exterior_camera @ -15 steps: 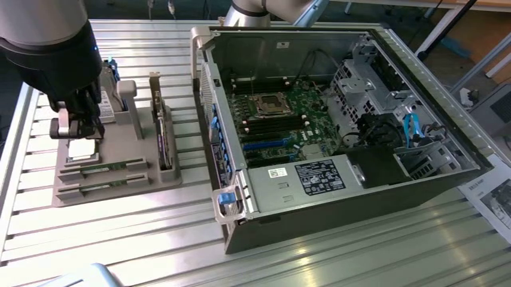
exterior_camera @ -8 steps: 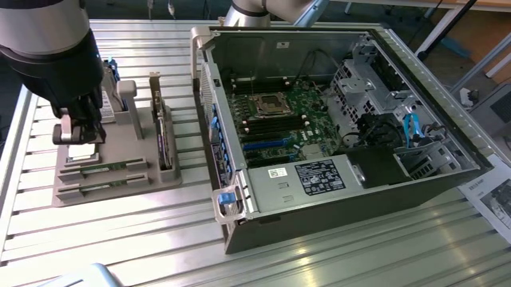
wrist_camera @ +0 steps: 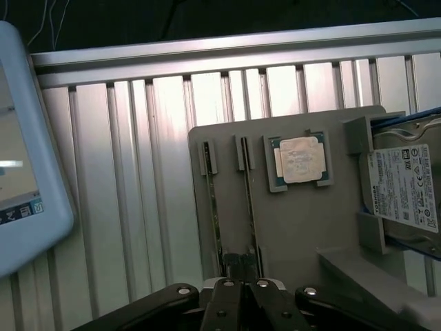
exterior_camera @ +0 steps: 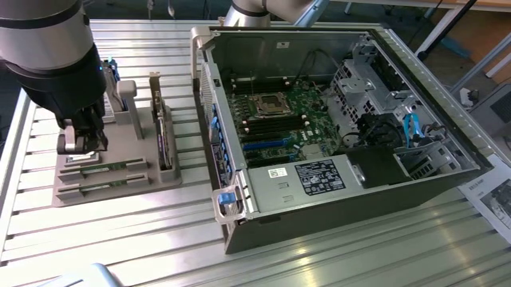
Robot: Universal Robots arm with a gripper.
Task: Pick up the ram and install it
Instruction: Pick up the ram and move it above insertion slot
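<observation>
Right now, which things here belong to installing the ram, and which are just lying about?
Job: gripper, shut, over the gray holder; ram sticks; motherboard in the open computer case.
Lying about: processor; hard drive; expansion card; pale blue device.

We see a table (exterior_camera: 319, 263) of ribbed metal with a dull sheen; the holder (wrist_camera: 296, 227) looks like smooth, matt grey plastic; the ram (exterior_camera: 108, 167) is green circuit board; the processor (wrist_camera: 300, 160) has a silvery metal lid; the hard drive (wrist_camera: 405, 187) bears a white paper label; the computer case (exterior_camera: 351, 209) is dark, matt metal.
</observation>
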